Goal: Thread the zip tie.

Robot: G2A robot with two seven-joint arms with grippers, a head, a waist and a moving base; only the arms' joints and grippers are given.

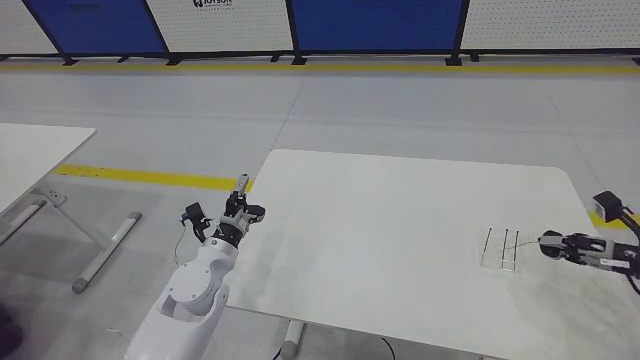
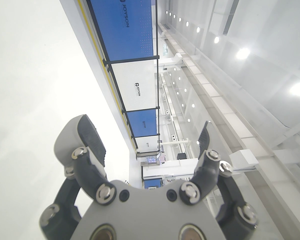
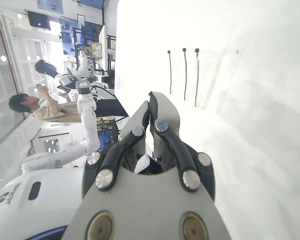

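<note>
Left gripper hangs at the table's left edge, ribbed black pads spread wide, empty. Smooth white table, rounded corners. Blue and white perforated panels behind, yellow floor line. Right gripper pinched shut, nothing seen in it, near three thin black zip ties standing upright by the right edge.

Top: from above, looking down onto the flat white rectangular table.
Left wrist: at the table's edge, tilted upward.
Right wrist: low, facing along the tabletop.
Shared: the table.
</note>
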